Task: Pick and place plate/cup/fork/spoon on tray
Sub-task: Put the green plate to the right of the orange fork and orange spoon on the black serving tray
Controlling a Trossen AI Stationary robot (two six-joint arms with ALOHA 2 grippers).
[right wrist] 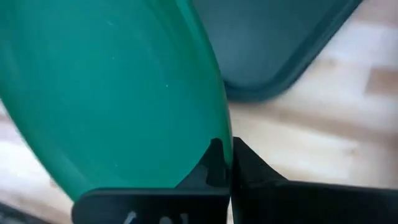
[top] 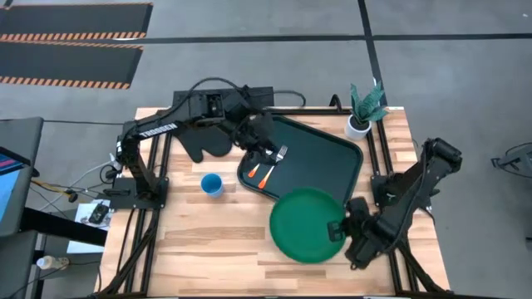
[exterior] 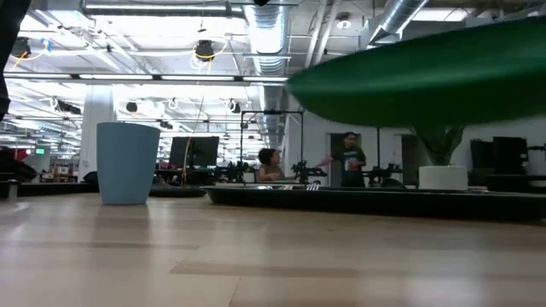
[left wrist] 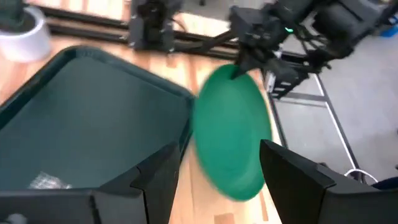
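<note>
The green plate is in my right gripper, over the table's near right part and the tray's near corner. It also shows in the low view, above the tabletop. The dark tray lies at the middle back. The fork and the spoon lie on the tray's left part. My left gripper hovers over them, open and empty. The blue cup stands on the table left of the tray. My right gripper pinches the plate's rim at its right edge between its two fingers. The fingers come down steeply from the table's right side. The plate is lifted clear of the table and tilted, as the low view shows.
A black oven mitt lies left of the tray at the back. A white pot with a green plant stands at the back right corner. Bare wood shows along the near edge. People stand in the room beyond the table.
</note>
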